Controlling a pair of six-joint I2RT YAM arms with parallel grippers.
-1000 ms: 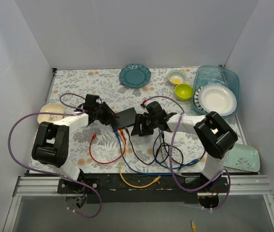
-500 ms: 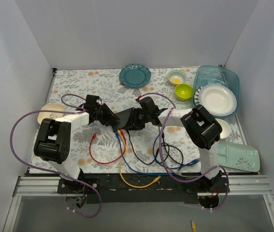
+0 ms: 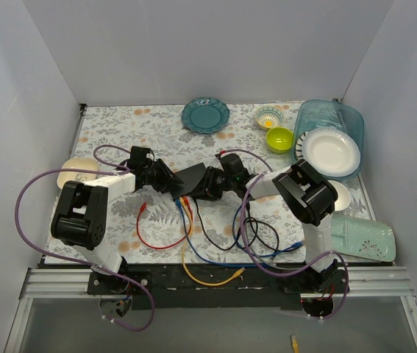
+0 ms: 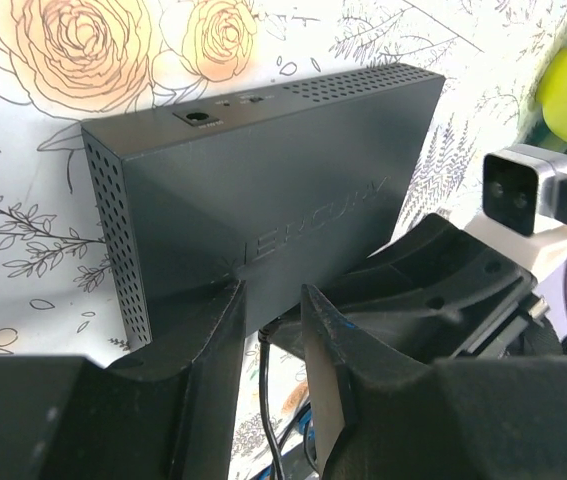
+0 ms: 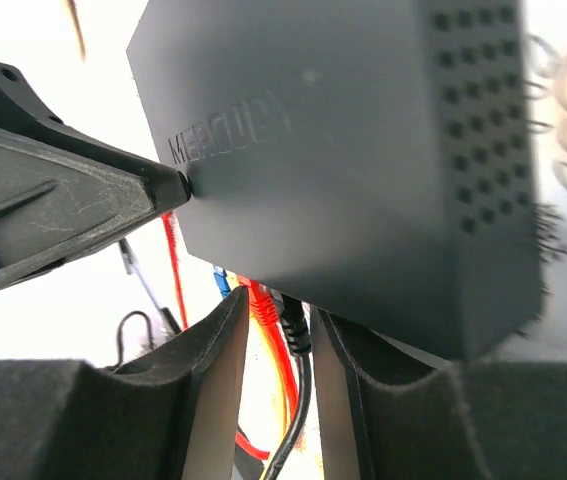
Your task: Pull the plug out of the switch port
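Observation:
The switch (image 3: 191, 179) is a flat black box in the middle of the table, tilted up off the cloth. My left gripper (image 3: 167, 179) is shut on its near edge (image 4: 271, 295), and the box's top (image 4: 283, 180) fills that view. My right gripper (image 3: 212, 185) is at the box's port side. In the right wrist view its fingers (image 5: 278, 310) are closed narrowly round a red plug (image 5: 263, 305) and a black plug (image 5: 295, 330), both seated in ports under the box (image 5: 333, 150). A blue plug (image 5: 220, 282) sits further along.
Red (image 3: 157, 237), yellow (image 3: 208, 276), blue (image 3: 215, 257) and black (image 3: 226, 237) cables trail toward the near edge. A teal plate (image 3: 205, 115), two small bowls (image 3: 279, 138), a blue bin (image 3: 318, 118) holding a white plate, a cream plate (image 3: 74, 173) and a green tray (image 3: 370, 239) ring the table.
My right gripper moved left from beside the switch onto its port side and narrowed round the plugs. The switch has tipped up slightly. My left gripper stayed on the box.

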